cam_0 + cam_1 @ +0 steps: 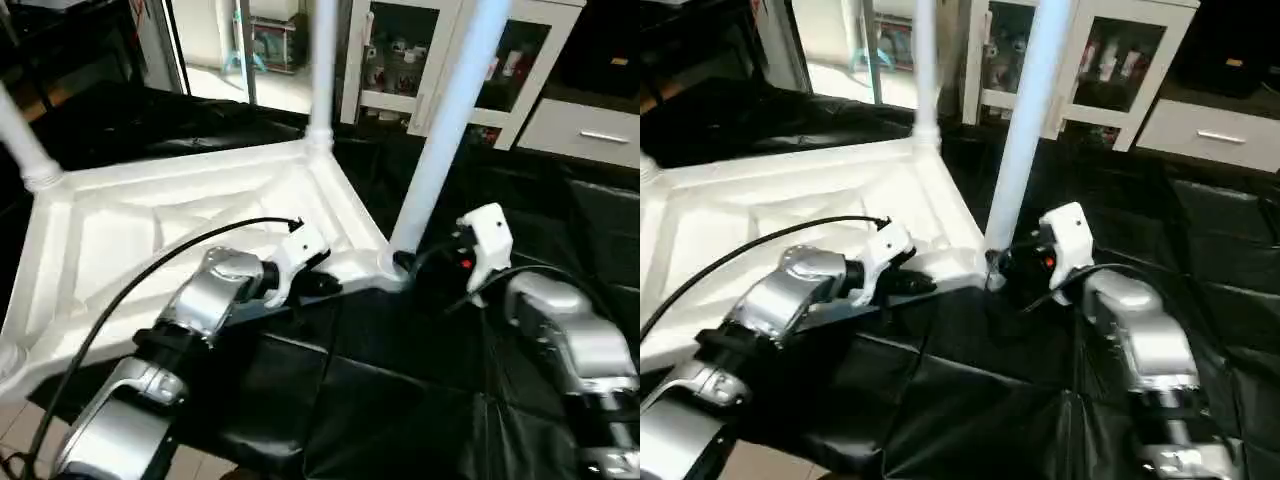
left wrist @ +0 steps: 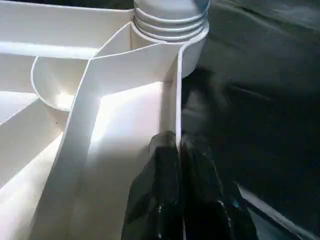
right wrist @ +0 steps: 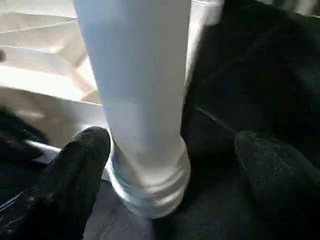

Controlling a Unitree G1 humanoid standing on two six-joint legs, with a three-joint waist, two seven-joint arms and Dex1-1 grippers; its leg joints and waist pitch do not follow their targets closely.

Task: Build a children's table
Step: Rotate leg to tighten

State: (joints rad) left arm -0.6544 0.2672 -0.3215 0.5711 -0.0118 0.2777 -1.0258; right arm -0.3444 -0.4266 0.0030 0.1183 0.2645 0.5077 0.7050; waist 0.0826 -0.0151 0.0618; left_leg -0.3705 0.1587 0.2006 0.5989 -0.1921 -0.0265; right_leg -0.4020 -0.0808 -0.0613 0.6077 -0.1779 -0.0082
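Observation:
The children's table lies upside down on black cloth, its white ribbed top (image 1: 150, 230) facing up. Three white legs stand in corner sockets: one at the near right (image 1: 450, 120), one at the back (image 1: 322, 70), one at the left (image 1: 20, 140). My left gripper (image 1: 325, 285) is shut on the top's thin rim wall (image 2: 175, 115), just beside the near-right socket. My right gripper (image 3: 172, 150) is open around the base of the near-right leg (image 3: 140, 90), one black finger (image 3: 80, 165) close on one side and the other finger (image 3: 270, 165) well away from it.
A white glass-door cabinet (image 1: 400, 60) and a drawer unit (image 1: 590, 130) stand behind the work. Black cloth (image 1: 400, 400) covers the surface in front and to the right. Tiled floor (image 1: 20, 420) shows at the lower left. A black cable (image 1: 150, 265) arcs over my left forearm.

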